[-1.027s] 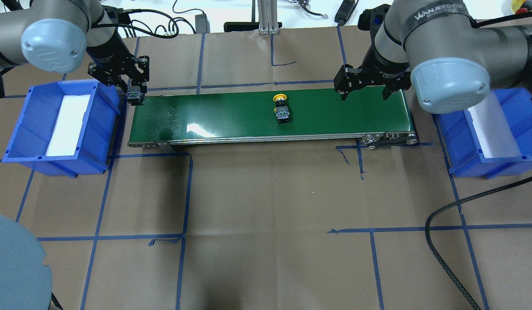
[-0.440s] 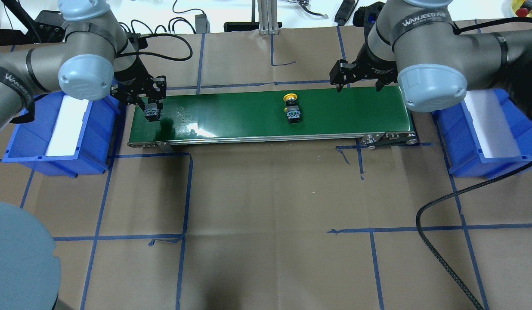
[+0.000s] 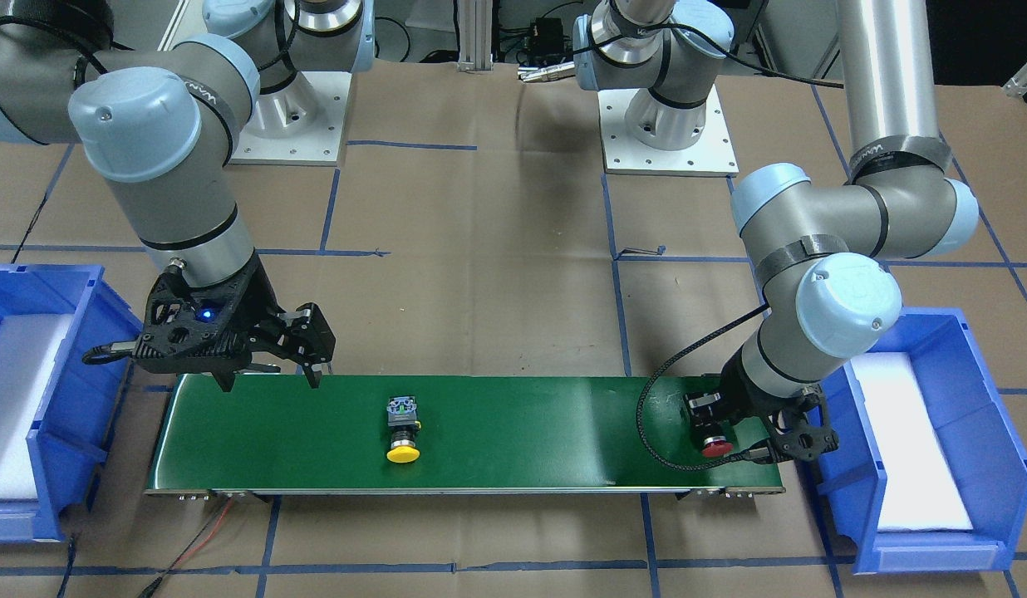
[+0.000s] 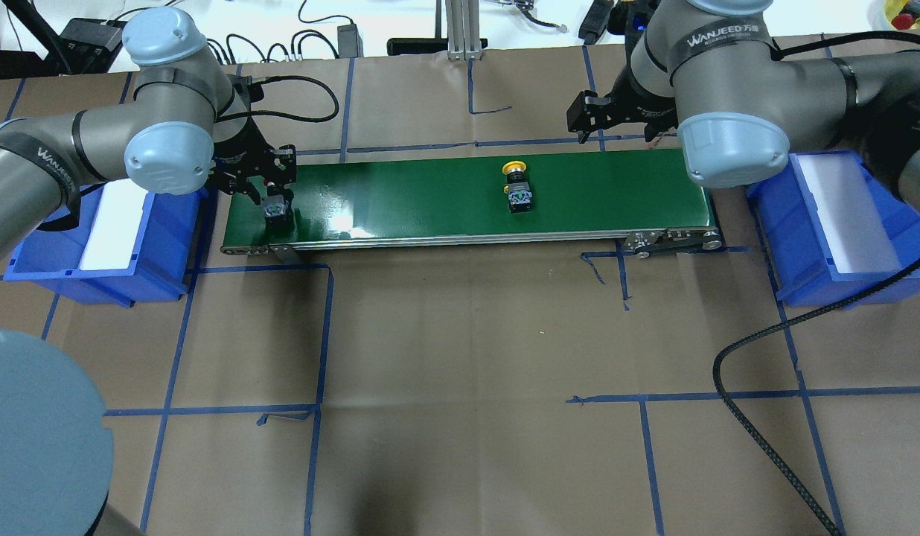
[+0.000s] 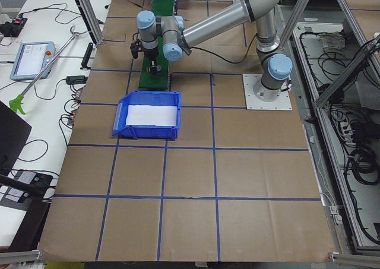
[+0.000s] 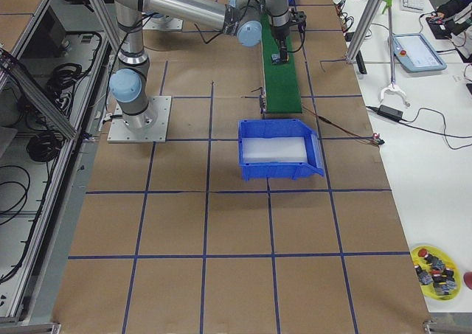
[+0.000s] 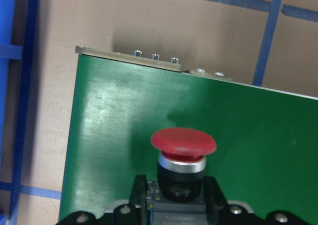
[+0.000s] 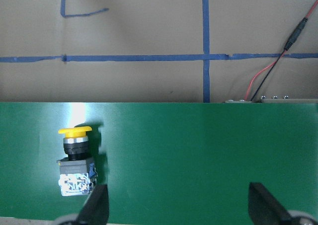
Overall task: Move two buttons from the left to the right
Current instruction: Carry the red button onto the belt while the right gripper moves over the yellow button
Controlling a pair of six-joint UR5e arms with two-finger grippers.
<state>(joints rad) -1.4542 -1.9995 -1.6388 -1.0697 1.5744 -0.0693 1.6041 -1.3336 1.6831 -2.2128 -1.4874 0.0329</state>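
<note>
Here the left hand (image 4: pixel 274 196) pinches the red button (image 7: pixel 183 141) over the belt (image 4: pixel 430 195); the right hand (image 8: pixel 180 205) gapes empty.

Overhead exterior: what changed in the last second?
Left gripper, shut on the red button, carried it rightward onto the belt's left end. Yellow button rode the belt rightward. Right gripper, open, backed off beyond the belt's far edge. Blue bins unmoved.

Bright, even light from above. White glare patch on the green belt (image 4: pixel 400 201), left of centre in the overhead view. Shadows soft; left wrist view slightly blurred.
</note>
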